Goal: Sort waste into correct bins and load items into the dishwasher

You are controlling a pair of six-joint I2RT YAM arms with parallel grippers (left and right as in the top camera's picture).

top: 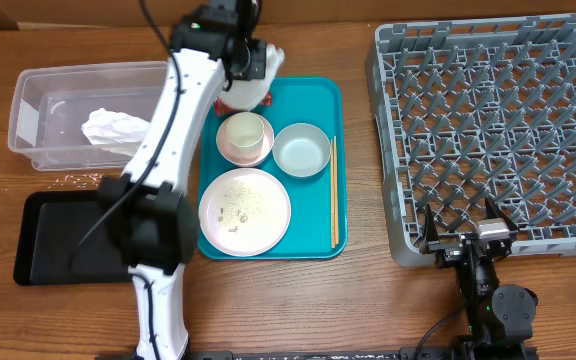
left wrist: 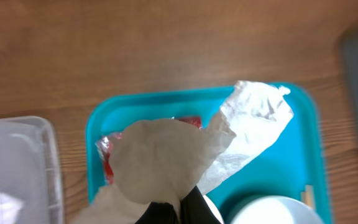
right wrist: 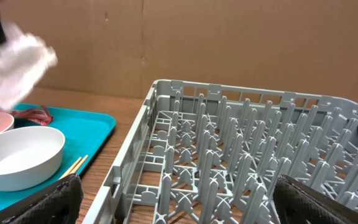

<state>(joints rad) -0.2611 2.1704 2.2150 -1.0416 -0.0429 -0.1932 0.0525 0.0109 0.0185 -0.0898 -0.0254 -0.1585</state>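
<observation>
Left gripper point(top: 244, 72) clenched on a white napkin point(top: 251, 93); right gripper point(top: 465, 226) released.
Overhead: the held napkin hangs above the far left corner of the teal tray point(top: 338, 100), with a red wrapper point(top: 225, 103) just beneath it; a second napkin point(top: 113, 128) lies in the clear tub point(top: 28, 100); the black tray point(top: 58, 240) sits just beside the tub; on the teal tray the white cup point(top: 245, 130) stands in the small pink dish point(top: 226, 152), beside the bowl point(top: 302, 150), the pink plate point(top: 245, 210) and the chopsticks point(top: 334, 190); the right gripper sits at the near edge of the dish rack point(top: 493, 120). Left wrist: the napkin is pinched between dark fingers point(left wrist: 194, 208) and covers part of the wrapper. Right wrist: jaws wide apart, facing the rack.
</observation>
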